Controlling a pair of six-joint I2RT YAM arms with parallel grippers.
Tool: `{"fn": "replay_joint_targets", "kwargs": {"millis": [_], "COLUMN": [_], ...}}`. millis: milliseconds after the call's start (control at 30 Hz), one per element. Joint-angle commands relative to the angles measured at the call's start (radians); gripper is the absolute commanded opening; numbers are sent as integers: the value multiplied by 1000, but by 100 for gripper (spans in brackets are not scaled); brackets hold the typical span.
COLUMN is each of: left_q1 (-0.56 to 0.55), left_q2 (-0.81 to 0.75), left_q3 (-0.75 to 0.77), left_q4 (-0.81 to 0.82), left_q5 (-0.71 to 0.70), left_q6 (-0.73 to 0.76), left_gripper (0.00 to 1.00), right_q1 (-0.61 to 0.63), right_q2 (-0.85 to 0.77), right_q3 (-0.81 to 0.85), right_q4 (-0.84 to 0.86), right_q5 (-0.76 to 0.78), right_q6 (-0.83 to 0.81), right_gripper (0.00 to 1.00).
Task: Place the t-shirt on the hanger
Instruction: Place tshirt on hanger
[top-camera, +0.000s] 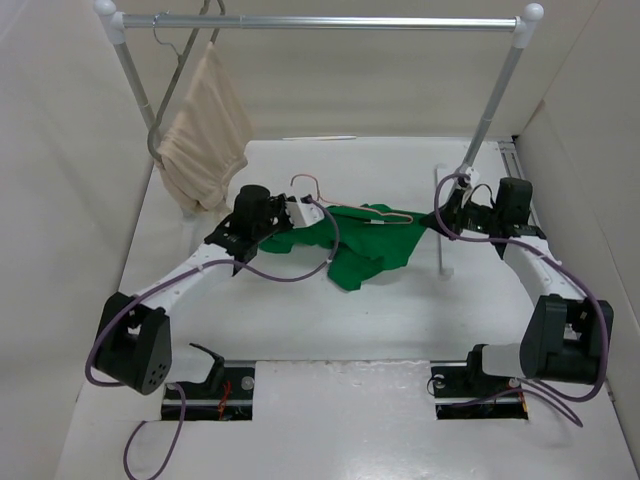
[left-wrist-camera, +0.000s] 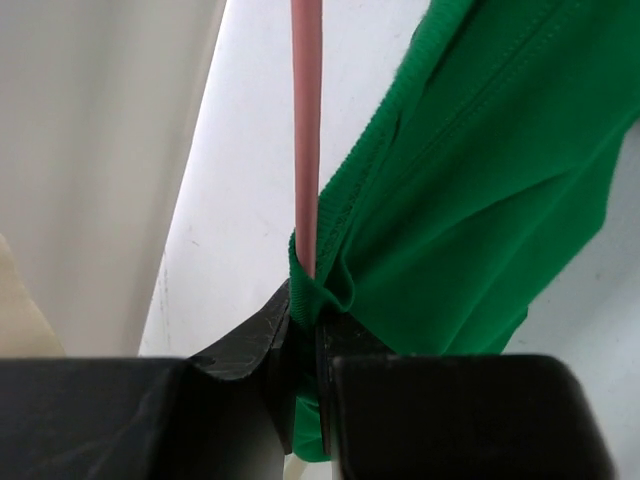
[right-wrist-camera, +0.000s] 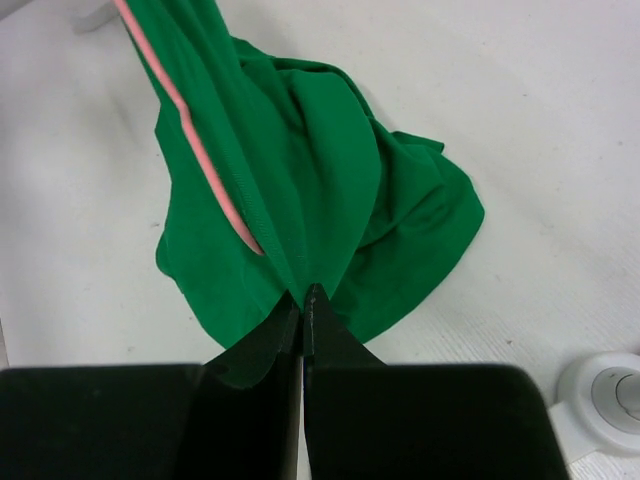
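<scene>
The bright green t-shirt (top-camera: 365, 245) hangs stretched between my two grippers above the white table, its lower part bunched on the surface. The pink wire hanger (top-camera: 312, 186) has its hook up by my left gripper, and one arm runs along the shirt's top edge. My left gripper (top-camera: 300, 212) (left-wrist-camera: 305, 315) is shut on a fold of the t-shirt (left-wrist-camera: 480, 200) together with the hanger's wire (left-wrist-camera: 306, 130). My right gripper (top-camera: 435, 220) (right-wrist-camera: 304, 297) is shut on the t-shirt's (right-wrist-camera: 330, 170) edge. There the hanger (right-wrist-camera: 200, 150) slips under the cloth.
A garment rack with a metal bar (top-camera: 330, 21) stands at the back. A dark grey hanger with beige cloth (top-camera: 205, 135) hangs at its left end. The rack's white foot (right-wrist-camera: 605, 395) lies close to my right gripper. Pale walls enclose the table on three sides.
</scene>
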Motion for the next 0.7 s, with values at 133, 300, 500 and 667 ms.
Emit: {"fn": "replay_joint_targets", "kwargs": {"millis": [133,300,500,667], "left_q1": [93,103,11,11], "left_q2": [37,-64,-56,-35], "left_q3": [112,125,125,76], "left_q4": [-92,-291,-439,-413], "left_q5": [-192,219,534,559], "left_q6": [-144,-67,-231,-309], "left_gripper": [0,0,0,0], "right_q1": [-110,-105,106,157], "right_q2": [-45,53,225,325], "right_q3": [33,42,146,129], "right_q4": [-65,-44,34,120], "right_q5": [326,390,397,397], "right_q6": [-25,65,102,174], "right_gripper": [0,0,9,51]}}
